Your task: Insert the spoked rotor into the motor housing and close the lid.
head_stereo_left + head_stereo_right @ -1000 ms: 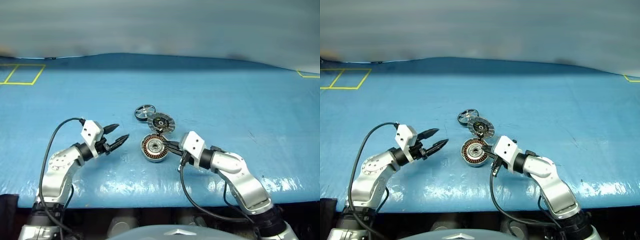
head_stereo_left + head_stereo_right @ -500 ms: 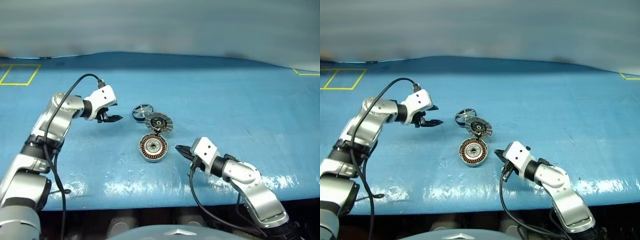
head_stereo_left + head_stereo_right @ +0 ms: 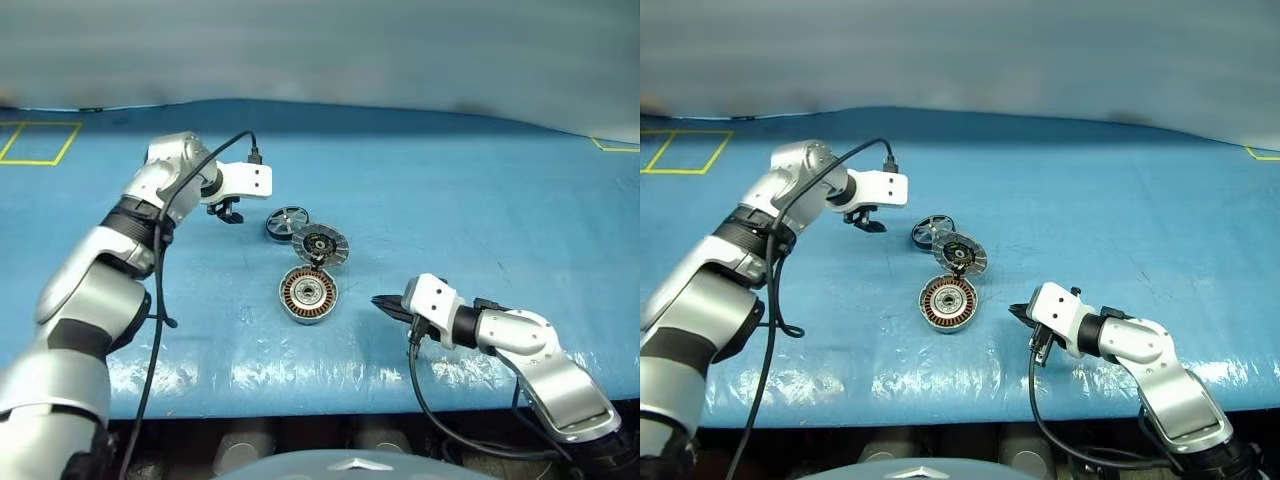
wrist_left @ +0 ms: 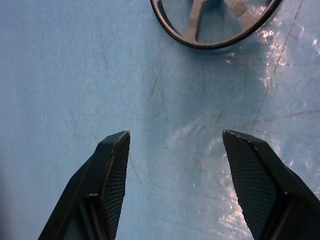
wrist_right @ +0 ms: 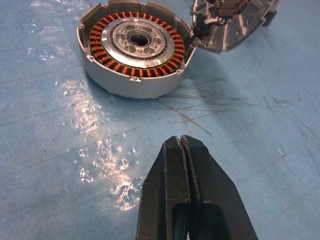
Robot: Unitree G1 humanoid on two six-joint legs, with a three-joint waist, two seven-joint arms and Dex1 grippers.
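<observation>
Beside the housing [image 3: 308,294], lid [image 3: 321,244] touching its rim, rotor [image 3: 287,222] behind, left gripper [image 4: 175,145] spread near rotor, right gripper [image 5: 186,150] pinched shut, bare mat between.

Two black fingers [image 4: 111,170] of the left gripper [image 4: 175,165] spread well apart over a blue, scuffed and glossy table cover [image 4: 65,65], textured inner pads facing each other, nothing between them. Beyond the tips, partly cut by the frame edge, part of the spoked rotor [image 4: 210,37]: a dark rim with silvery spokes, lying flat on the cover, clear of both fingers. Bright glare patches on the cover beside the rotor and near one finger.
</observation>
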